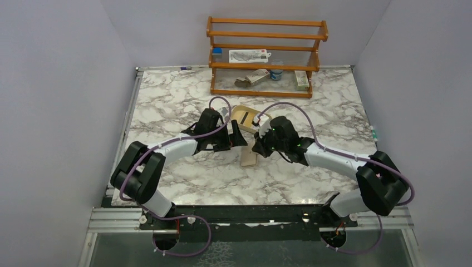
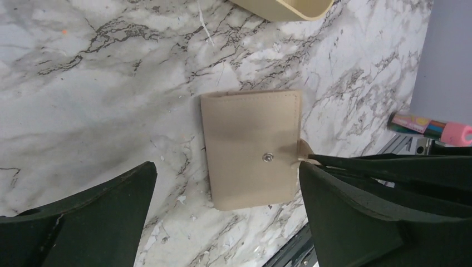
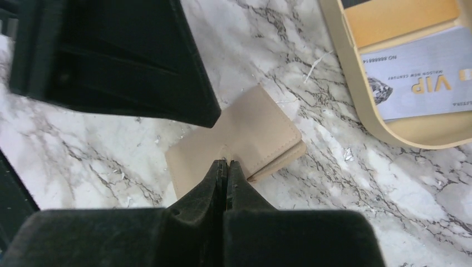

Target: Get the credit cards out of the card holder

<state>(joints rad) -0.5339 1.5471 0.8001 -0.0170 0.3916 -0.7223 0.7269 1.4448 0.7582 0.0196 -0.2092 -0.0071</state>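
Note:
The card holder point(image 2: 250, 147) is a closed tan wallet with a metal snap point(image 2: 268, 157), lying flat on the marble table point(image 1: 183, 94); it also shows as the card holder point(image 1: 249, 158) between both arms. My right gripper point(image 3: 225, 162) is shut, pinching the holder's small closure tab point(image 2: 303, 151). My left gripper point(image 2: 226, 167) hangs open above the holder, one finger on each side, touching nothing. A yellow-orange card point(image 3: 401, 19) and a whitish card point(image 3: 423, 83) printed "VIP" lie in the tan tray point(image 3: 389, 133).
The oval tan tray point(image 1: 245, 115) sits just behind the holder. A wooden rack point(image 1: 267, 55) with packets and small jars stands at the back. Coloured pens point(image 2: 417, 122) and a pink item point(image 2: 459, 133) lie off the table's edge.

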